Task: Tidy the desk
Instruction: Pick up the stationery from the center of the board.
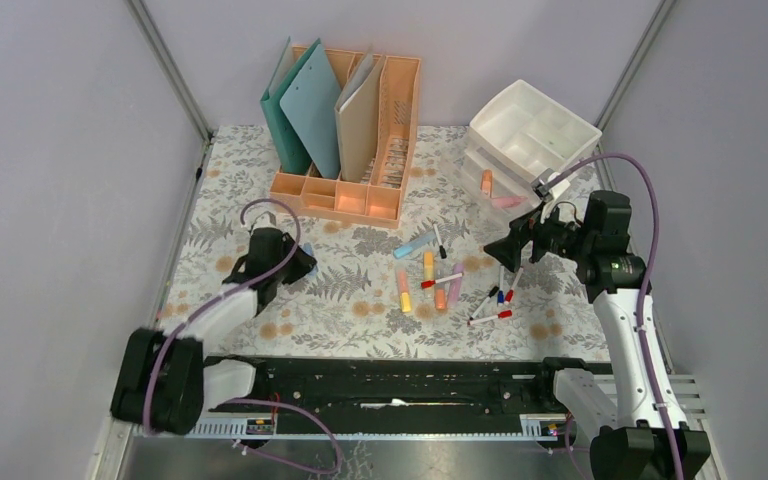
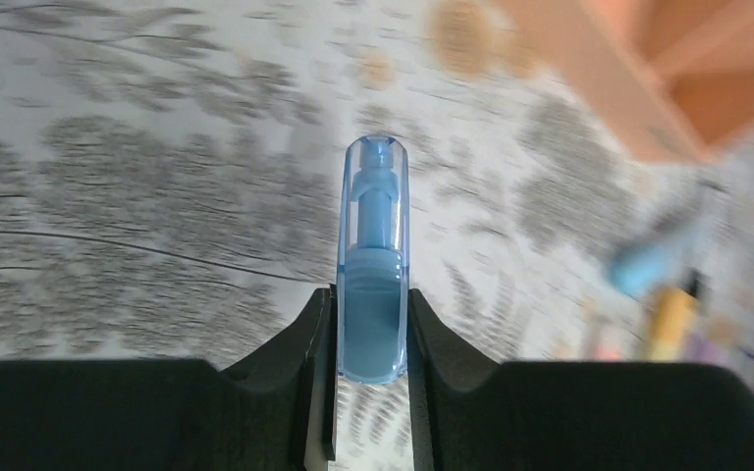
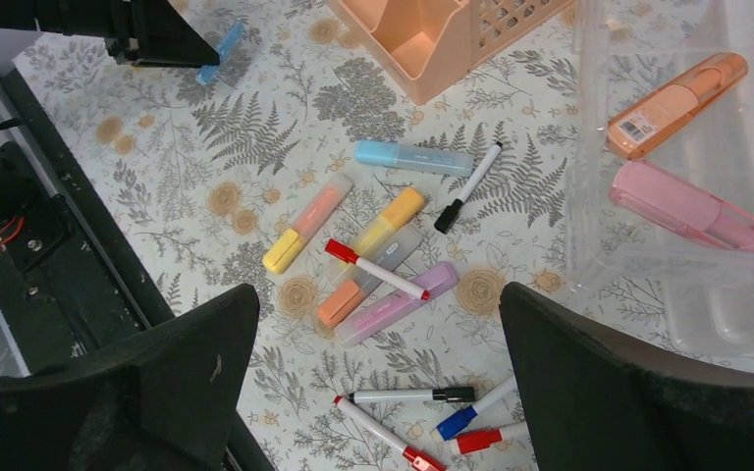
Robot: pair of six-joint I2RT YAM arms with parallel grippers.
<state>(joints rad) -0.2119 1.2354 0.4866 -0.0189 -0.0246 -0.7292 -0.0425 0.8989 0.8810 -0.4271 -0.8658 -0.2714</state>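
Top view: the left tool [image 1: 304, 262] and right tool [image 1: 507, 246] both hang over the patterned worktop [image 1: 360, 315]. Left wrist view: the left tool grips a blue highlighter [image 2: 373, 257], worktop directly beneath. Right wrist view: the right tool stands wide, empty; a red-capped marker [image 3: 377, 269] lies below, between its fingers.

On the desk [image 1: 360, 300] — rack [image 1: 345, 195] behind the markers [image 1: 427, 265], drawer unit [image 1: 530, 125] right.

**Robot lab cell staged as an office desk**

Plain grey wall panels [image 1: 60, 150] on aluminium posts [image 1: 172, 70] enclose a tabletop [image 1: 360, 320] under fern-and-flower printed cloth. A peach slotted plastic file rack [image 1: 345, 197], a white plastic drawer unit [image 1: 532, 125] and scattered coloured marker pens [image 3: 378, 270] suggest an office
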